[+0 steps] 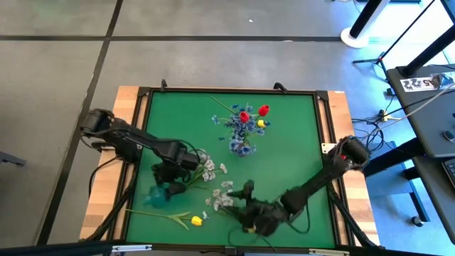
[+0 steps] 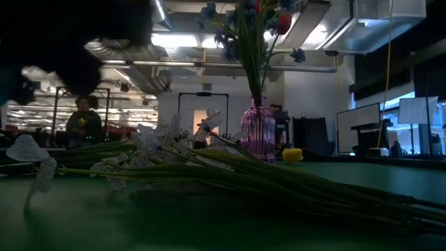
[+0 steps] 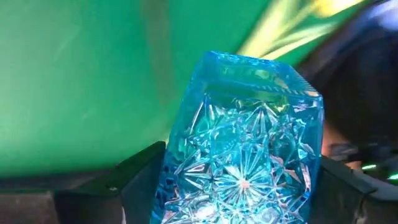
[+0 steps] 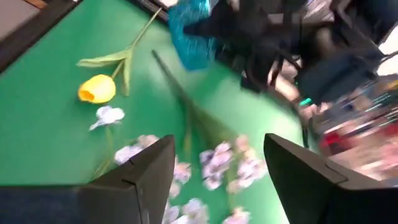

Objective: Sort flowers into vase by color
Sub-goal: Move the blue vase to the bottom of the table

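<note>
A blue cut-glass vase [image 3: 242,155] sits between my left gripper's [image 3: 245,193] fingers, near the table's left front [image 1: 160,192]. A pink ribbed vase [image 2: 258,129] stands mid-table with blue sprays, red tulips and a yellow bloom [image 1: 245,121] stuck in it. White sprays [image 1: 217,199] lie flat on the green mat, stems toward the left arm. A yellow tulip [image 1: 196,220] lies near the front edge. My right gripper [image 4: 217,174] is open, hovering over the white blossoms [image 4: 217,162] and touching nothing. My left gripper holds the blue vase by its faceted body [image 3: 186,168], pinched between the two fingers [image 3: 143,180], one on each side wall. The vase's open mouth [image 3: 249,65] points away from the wrist. It is clear of the mat.
The mat has a dark raised frame [image 1: 142,142] and wooden borders. The right arm [image 1: 313,185] stretches across the front right. A loose white spray [image 1: 210,169] lies beside the left gripper. Bare mat lies far left and far right of the pink vase. A person [image 2: 83,118] shows beyond the table.
</note>
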### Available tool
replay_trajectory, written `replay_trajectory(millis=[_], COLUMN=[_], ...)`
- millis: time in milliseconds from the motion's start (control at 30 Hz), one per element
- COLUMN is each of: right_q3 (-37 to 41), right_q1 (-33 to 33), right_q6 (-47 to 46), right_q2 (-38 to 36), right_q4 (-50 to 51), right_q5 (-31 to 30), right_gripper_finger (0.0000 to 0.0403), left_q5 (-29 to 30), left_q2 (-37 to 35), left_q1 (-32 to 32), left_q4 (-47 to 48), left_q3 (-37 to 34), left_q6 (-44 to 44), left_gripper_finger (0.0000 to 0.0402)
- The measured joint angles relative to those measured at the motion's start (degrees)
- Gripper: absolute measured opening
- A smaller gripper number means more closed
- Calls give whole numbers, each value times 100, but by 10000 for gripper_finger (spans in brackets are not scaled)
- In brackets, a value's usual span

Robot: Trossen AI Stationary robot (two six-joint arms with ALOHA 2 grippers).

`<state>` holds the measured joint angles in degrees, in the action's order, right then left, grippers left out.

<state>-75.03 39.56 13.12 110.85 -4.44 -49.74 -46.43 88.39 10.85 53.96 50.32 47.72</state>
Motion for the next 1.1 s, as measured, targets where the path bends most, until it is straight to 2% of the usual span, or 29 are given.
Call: replay_trajectory(millis=[100,267,367,467,600,700,833,967,1100], right_q3=[-369,-1144,-1534,-1742,-1801,-1801,-1801,-1814,-1935], right_q1=[210,322,318,318,315,267,104,-29,-218], right_q6=[1099,3321,4361,5052,5335,5353,5486,5668,5722], right_q2=[471,1356,1701,1850,1884,1884,1884,1878,1871], right_q4=[-505,-1318,-1399,-1401,-1421,-1335,-1349,-1405,-1458], right_q5=[-653,-1660,-2274,-2536,-2523,-2466,-2260,-2349,-2560], right_gripper_finger=[246,246,246,246,247,262,312,371,397], left_q5=[118,498,1010,1574,1650,1661,1652,1509,1399], left_q2=[-262,-305,-305,-298,-301,-299,-301,-299,-297], left_q1=[-23,-130,-217,-243,-225,-205,-205,-275,-342], left_q4=[-1439,-3717,-4268,-4546,-5066,-5476,-5956,-6335,-6626], left_q3=[0,0,0,-2,0,-2,-2,-15,-17], left_q6=[975,2404,3147,3780,3913,3946,3963,3962,3885], left_gripper_finger=[295,295,295,295,295,295,295,295,295])
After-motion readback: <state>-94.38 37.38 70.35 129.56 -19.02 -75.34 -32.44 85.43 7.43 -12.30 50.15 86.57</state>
